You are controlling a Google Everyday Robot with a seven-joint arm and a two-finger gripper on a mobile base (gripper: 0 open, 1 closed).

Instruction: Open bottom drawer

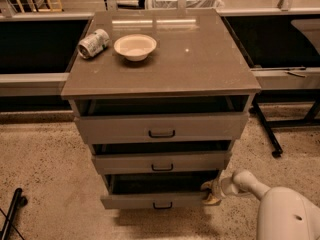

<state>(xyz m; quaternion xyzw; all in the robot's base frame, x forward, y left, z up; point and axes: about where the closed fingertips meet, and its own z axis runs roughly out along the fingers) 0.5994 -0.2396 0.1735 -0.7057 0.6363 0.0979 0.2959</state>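
A brown cabinet [200,59] fills the middle of the frame, all three drawers pulled partly out. The robot's white arm [285,214] reaches in from the lower right. The bottom drawer [150,200], lowest and slimmest, sits out at centre bottom. A cream bowl [135,46] and a tipped can [93,43] rest at the top's upper left. The gripper [208,194] sits at the bottom drawer's right end, fingers apart.
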